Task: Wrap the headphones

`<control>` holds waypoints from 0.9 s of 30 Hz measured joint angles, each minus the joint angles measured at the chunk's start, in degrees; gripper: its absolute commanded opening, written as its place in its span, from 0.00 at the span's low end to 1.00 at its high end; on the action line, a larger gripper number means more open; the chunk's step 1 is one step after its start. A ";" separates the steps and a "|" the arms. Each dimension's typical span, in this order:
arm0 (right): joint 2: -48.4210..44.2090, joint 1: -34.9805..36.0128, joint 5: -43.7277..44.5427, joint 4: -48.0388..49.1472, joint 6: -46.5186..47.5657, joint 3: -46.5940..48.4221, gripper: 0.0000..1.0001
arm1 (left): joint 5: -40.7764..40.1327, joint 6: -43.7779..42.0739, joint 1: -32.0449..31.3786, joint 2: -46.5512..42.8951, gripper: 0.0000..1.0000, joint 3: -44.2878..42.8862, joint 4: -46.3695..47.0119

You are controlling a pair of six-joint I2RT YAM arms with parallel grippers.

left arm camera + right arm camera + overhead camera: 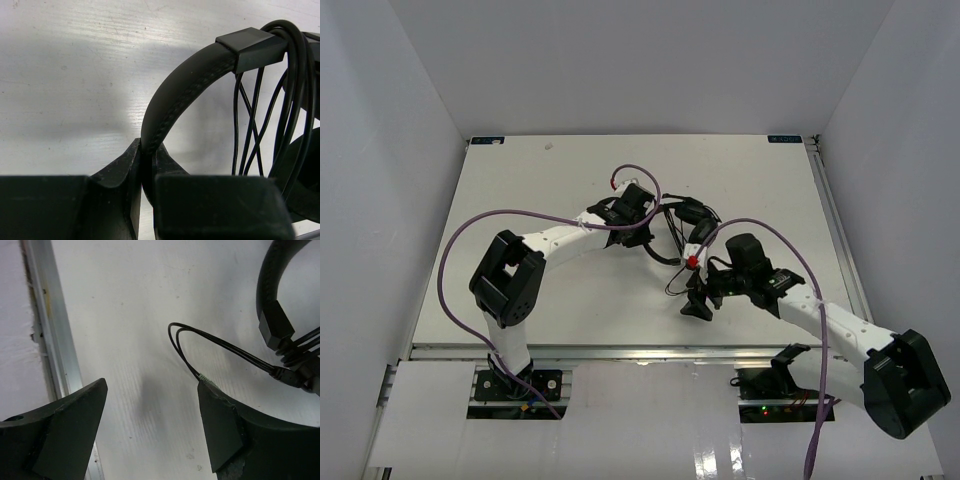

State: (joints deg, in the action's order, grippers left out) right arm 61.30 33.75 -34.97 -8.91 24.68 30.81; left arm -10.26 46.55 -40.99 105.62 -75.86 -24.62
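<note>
Jaws of the left arm clench the headband (172,97) of the headphones (690,213) at mid tabletop (520,170). Cord (295,100) loops wrap that headband. Right jaws gape, the plug (204,380) touching one fingertip. Purple cables (824,350) arch nearby.

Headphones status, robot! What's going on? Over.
Left gripper shut on headphones. Right gripper open, plug beside it. Cord partly wound. Nothing seen blocking.
</note>
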 measured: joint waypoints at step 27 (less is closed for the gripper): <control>19.64 11.94 22.22 20.65 -0.92 0.03 0.68 | 0.09 0.46 0.02 -0.06 0.00 -0.17 -0.22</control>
State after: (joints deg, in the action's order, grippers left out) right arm 80.94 45.69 -12.74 11.73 23.76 30.85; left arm -10.17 47.00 -40.97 105.57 -76.03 -24.84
